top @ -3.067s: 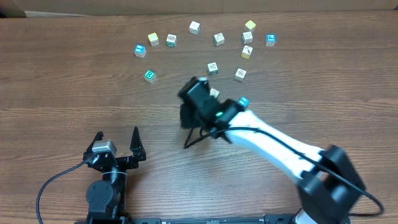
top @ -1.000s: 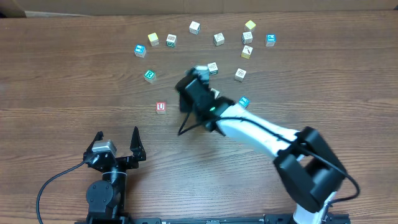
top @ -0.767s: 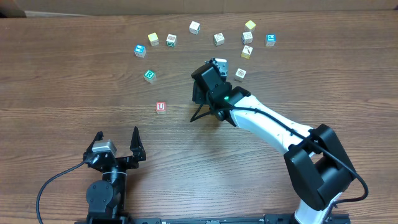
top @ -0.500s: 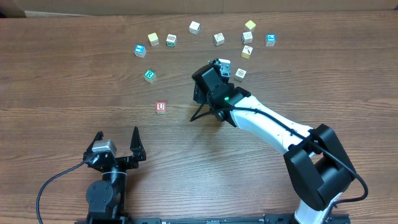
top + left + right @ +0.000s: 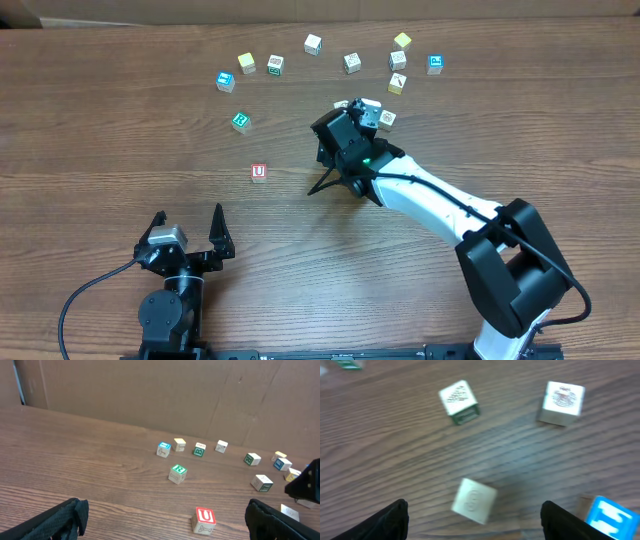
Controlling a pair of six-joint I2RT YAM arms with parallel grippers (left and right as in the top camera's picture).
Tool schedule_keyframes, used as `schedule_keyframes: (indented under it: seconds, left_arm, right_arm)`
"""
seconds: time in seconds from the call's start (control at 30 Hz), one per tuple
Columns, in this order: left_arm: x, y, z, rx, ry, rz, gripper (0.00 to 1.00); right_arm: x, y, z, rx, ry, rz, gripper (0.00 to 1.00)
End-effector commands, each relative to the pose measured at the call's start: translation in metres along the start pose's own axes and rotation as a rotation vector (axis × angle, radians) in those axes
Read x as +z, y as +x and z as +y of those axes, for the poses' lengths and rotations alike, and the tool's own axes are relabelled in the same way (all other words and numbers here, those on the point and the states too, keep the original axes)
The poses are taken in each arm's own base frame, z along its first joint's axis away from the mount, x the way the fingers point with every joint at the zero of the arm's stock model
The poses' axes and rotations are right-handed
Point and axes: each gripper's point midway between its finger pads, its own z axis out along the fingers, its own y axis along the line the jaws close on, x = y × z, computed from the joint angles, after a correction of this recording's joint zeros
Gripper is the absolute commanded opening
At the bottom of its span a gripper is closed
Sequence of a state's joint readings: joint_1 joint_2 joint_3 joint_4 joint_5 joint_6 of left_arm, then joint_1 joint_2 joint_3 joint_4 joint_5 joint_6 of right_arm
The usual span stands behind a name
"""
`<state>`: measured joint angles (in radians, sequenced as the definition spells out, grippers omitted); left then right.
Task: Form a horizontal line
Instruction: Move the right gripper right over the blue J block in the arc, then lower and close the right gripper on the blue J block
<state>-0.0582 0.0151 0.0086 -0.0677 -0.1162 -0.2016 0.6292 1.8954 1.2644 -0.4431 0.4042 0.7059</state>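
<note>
**While the row is still just loose blocks: both grippers open, nothing held**

Since I'm standing right by the table, here's how it looks. The tabletop [image 5: 120, 130] is brown with a streaky wood grain, and a flat cardboard wall [image 5: 150, 395] runs along the back.

The little blocks are square-edged wooden cubes with printed faces. The red U cube [image 5: 259, 172] sits alone at about 9 o'clock from the table's middle. The green R cube [image 5: 240, 121] is at 11 o'clock from it, well apart, so no two of them touch.

The right gripper [image 5: 360, 108] is at 2 o'clock from the red U, on the end of a glossy white arm [image 5: 440, 205] with a black head. Its jaws are spread wide. In the wrist view the matte black fingers [image 5: 390, 520] stand on either side of a pale cube [image 5: 474, 501], which lies tilted on the wood. The cube is clear of both fingers, so it isn't gripped.

Around that pale cube:
- a cube with green print [image 5: 459, 402] at 12 o'clock
- a pale one with a brownish mark [image 5: 562, 402] at 1 o'clock
- a blue-faced cube [image 5: 602, 515] at 3 o'clock

The left gripper [image 5: 190, 212] is down at 7 o'clock near the table edge. Its jaws are fully spread with only bare wood between them.

A loose arc of white, yellow and blue cubes [image 5: 313, 43] runs along the 12 o'clock side.
</note>
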Motion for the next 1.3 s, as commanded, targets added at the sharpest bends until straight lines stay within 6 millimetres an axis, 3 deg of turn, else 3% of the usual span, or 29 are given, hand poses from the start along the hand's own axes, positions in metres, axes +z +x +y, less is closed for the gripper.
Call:
schedule_keyframes:
  seconds: [0.0,0.23,0.53,0.7,0.83,0.93,1.07,1.27]
  left_arm:
    - [0.000,0.000,0.000,0.021,0.003,-0.005,1.00]
    - [0.000,0.000,0.000,0.021,0.004,-0.005,1.00]
    - [0.000,0.000,0.000,0.021,0.003,-0.005,1.00]
    - [0.000,0.000,0.000,0.021,0.003,-0.005,1.00]
    - [0.000,0.000,0.000,0.021,0.003,-0.005,1.00]
    - [0.000,0.000,0.000,0.021,0.004,-0.005,1.00]
    - [0.000,0.000,0.000,0.021,0.004,-0.005,0.99]
    - [0.000,0.000,0.000,0.021,0.004,-0.005,1.00]
  right_arm:
    - [0.003,-0.015,-0.027,0.085,0.059,-0.014,0.85]
    - [0.009,-0.018,-0.057,0.118,0.116,0.035,0.95]
    - [0.011,-0.011,-0.094,-0.107,0.192,0.134,1.00]
    - [0.011,0.016,-0.090,-0.346,-0.001,0.335,1.00]
    - [0.009,0.024,-0.095,-0.438,-0.064,0.400,0.99]
    - [0.009,0.022,-0.098,-0.499,-0.074,0.398,0.93]
    - [0.010,0.020,-0.097,-0.556,-0.088,0.388,0.61]
    - [0.011,0.017,-0.095,-0.570,-0.095,0.372,0.57]
